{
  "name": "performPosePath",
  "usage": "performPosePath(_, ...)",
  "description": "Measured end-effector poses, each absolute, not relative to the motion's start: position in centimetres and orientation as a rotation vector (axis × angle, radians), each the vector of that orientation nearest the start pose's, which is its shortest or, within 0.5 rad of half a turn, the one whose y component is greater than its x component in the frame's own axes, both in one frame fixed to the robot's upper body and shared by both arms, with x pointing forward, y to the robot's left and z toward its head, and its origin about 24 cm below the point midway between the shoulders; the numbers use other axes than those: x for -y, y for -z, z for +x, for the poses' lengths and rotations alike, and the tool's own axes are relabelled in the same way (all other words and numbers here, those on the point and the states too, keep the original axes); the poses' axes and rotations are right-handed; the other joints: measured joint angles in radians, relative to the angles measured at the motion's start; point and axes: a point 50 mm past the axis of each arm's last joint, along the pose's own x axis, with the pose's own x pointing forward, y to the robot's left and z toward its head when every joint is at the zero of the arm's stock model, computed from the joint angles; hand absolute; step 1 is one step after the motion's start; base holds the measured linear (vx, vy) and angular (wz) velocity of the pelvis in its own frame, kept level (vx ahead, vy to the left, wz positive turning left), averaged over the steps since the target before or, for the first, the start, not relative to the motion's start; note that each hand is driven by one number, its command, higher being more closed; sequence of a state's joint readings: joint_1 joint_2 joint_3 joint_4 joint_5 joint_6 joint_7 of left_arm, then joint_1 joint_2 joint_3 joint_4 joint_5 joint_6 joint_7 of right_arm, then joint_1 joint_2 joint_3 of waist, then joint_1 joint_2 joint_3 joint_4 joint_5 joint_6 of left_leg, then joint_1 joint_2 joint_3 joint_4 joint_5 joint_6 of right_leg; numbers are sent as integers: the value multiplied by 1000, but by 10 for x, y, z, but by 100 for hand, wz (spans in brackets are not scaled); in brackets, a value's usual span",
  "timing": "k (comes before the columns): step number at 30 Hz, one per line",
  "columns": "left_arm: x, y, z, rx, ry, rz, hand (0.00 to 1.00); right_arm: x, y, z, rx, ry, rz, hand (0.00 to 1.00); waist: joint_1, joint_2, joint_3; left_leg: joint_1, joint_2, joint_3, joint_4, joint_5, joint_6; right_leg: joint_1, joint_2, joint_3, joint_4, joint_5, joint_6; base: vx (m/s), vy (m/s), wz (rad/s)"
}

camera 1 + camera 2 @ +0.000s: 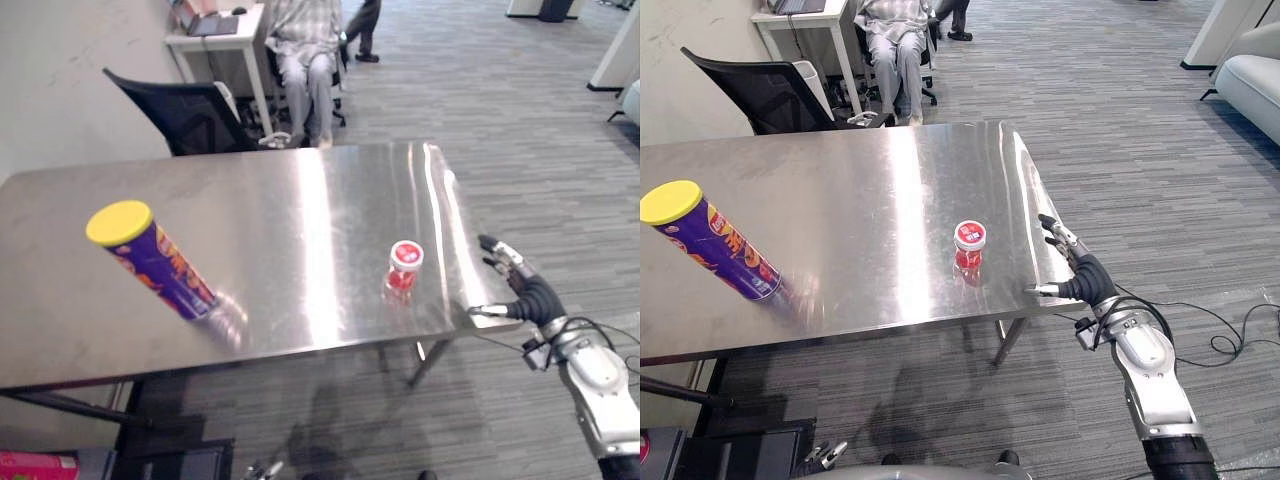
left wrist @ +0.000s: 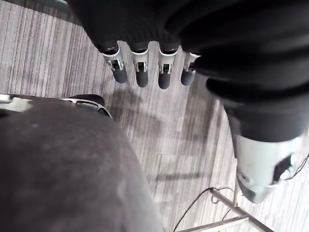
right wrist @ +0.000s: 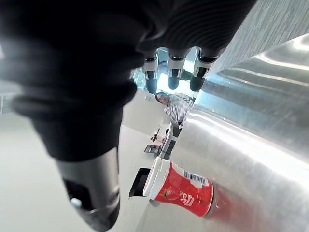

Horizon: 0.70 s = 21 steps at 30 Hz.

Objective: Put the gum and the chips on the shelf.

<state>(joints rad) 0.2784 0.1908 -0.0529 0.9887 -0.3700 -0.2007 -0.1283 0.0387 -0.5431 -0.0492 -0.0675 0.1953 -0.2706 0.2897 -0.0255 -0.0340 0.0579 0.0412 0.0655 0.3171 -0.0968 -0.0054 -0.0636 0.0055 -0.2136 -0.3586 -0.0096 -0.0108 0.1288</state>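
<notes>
by table [image 1: 300, 190] edge, rt hand [image 1: 522, 284] splayed, empty.

Chips [image 1: 155, 262]: tall purple can, yellow lid on, closed. Standing on base at left part of steel table [image 1: 300, 200], near front edge, top leaning toward left.

Gum [image 1: 404, 267]: small red tub, white lid with red label. Upright, closed, near right front corner of table. Well apart from chips.
</notes>
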Motion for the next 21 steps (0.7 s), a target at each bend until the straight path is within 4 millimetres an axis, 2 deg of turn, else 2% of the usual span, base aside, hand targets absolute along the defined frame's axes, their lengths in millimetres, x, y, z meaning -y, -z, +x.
performPosePath(5, -219, 156, 44, -1023, -197, -166, 0, 216, -101, 249, 263, -362, -385, 0, 1, 1, 7, -1, 5, -5, 0, 0, 0, -1, 2, -2, 15, 0, 0, 22, -9, 4)
performPosePath(8, -219, 156, 45, -1022, -191, -162, 0, 214, -94, 257, 234, -371, -380, 0, 4, 1, 14, -1, 5, -7, 3, -1, -1, 2, 1, -5, 16, 0, 0, 0, -3, 2)
performPosePath(12, -218, 156, 49, -1018, -179, -158, 0, 209, -93, 265, 228, -383, -379, 0, 7, 9, 46, -32, 18, -26, 98, -42, -1, 17, 0, -14, 17, 0, 0, -19, -14, 6)
performPosePath(17, -216, 156, 51, -1015, -169, -158, 0, 212, -88, 274, 196, -365, -379, 0, 27, 20, 49, -41, 21, -30, 105, -40, -1, 15, 4, -17, 13, 0, 0, -34, -13, 1)
performPosePath(21, -216, 156, 51, -1016, -168, -157, 0, 207, -86, 281, 189, -352, -365, 0, 28, 21, 50, -47, 17, -36, 101, -30, 2, 12, 2, -22, 11, 0, 0, -29, 2, 4)
